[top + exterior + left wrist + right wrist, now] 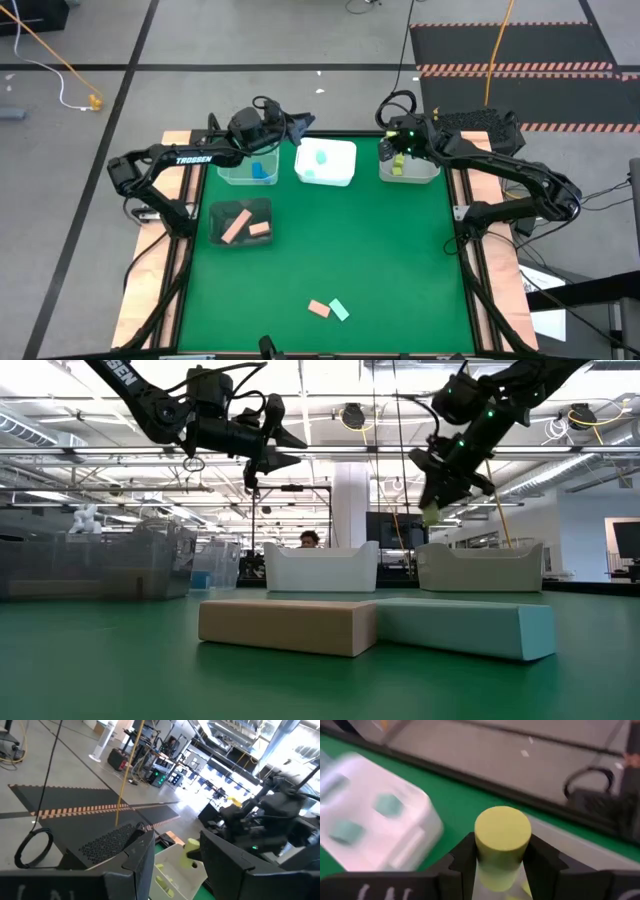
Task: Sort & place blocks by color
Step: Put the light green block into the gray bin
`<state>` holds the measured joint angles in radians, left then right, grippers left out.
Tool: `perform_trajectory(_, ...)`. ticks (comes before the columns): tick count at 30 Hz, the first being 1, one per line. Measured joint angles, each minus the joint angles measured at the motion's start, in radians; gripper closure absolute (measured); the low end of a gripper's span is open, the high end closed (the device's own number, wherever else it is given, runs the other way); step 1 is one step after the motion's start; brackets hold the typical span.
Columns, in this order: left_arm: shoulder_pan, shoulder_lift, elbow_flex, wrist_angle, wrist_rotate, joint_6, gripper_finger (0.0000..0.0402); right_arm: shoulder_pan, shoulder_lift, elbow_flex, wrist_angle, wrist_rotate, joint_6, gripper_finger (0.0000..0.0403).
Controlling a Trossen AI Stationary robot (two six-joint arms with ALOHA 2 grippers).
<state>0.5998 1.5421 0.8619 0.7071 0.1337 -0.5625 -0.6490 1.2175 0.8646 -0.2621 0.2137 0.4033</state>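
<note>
My right gripper point(394, 151) is shut on a yellow-green round block point(502, 840) and hovers above the right-hand white bin point(425, 172) at the far edge; that bin holds other yellow-green pieces. My left gripper point(298, 124) is open and empty, raised near the far edge between the clear bin with a blue block point(262, 170) and the middle white bin with mint blocks point(322, 157). A salmon block point(318, 309) and a mint block point(340, 310) lie flat side by side near the table's near edge. My right gripper pinches the yellow-green block between its two fingers point(542, 860), one on each side of its round wall point(487, 865). The block's flat end point(502, 827) faces the wrist camera. It is lifted clear, showing below the fingertips in the low view point(432, 513), above the bin point(480, 565).
A clear bin point(220, 232) on the table's left side holds salmon blocks. The three far bins stand in a row along the far edge. Open green mat point(380, 250) lies between the bins and the two near blocks. Cables and a black mat lie on the floor beyond.
</note>
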Motion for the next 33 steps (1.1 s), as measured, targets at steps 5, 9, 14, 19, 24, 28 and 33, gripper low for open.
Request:
perform_trajectory(5, -0.022, 0.000, 0.000, 0.000, 0.000, -0.019, 0.0245, -0.035, 0.000, 0.000, -0.154, 0.000, 0.004, 0.0288)
perform_trajectory(9, -0.040, 0.000, 0.000, 0.000, 0.000, -0.059, 0.0245, -0.039, 0.000, 0.000, -0.220, 0.000, 0.004, 0.0287)
perform_trajectory(14, -0.062, 0.000, 0.000, 0.000, -0.001, -0.084, 0.0245, -0.039, 0.000, 0.000, -0.284, 0.001, 0.004, 0.0287)
perform_trajectory(19, -0.092, 0.000, 0.000, 0.000, -0.002, -0.084, 0.0245, -0.039, 0.000, 0.000, -0.303, 0.000, -0.002, 0.0286)
perform_trajectory(24, -0.123, 0.000, 0.000, 0.000, -0.001, -0.106, 0.0245, -0.037, 0.000, 0.000, -0.322, -0.007, -0.003, 0.0281)
perform_trajectory(28, -0.139, 0.000, 0.000, 0.000, -0.002, -0.112, 0.0245, -0.037, 0.000, 0.000, -0.316, -0.006, -0.003, 0.0267)
perform_trajectory(33, -0.165, 0.000, 0.000, 0.000, -0.002, -0.133, 0.0245, -0.037, 0.000, 0.000, -0.318, -0.006, 0.000, 0.0230)
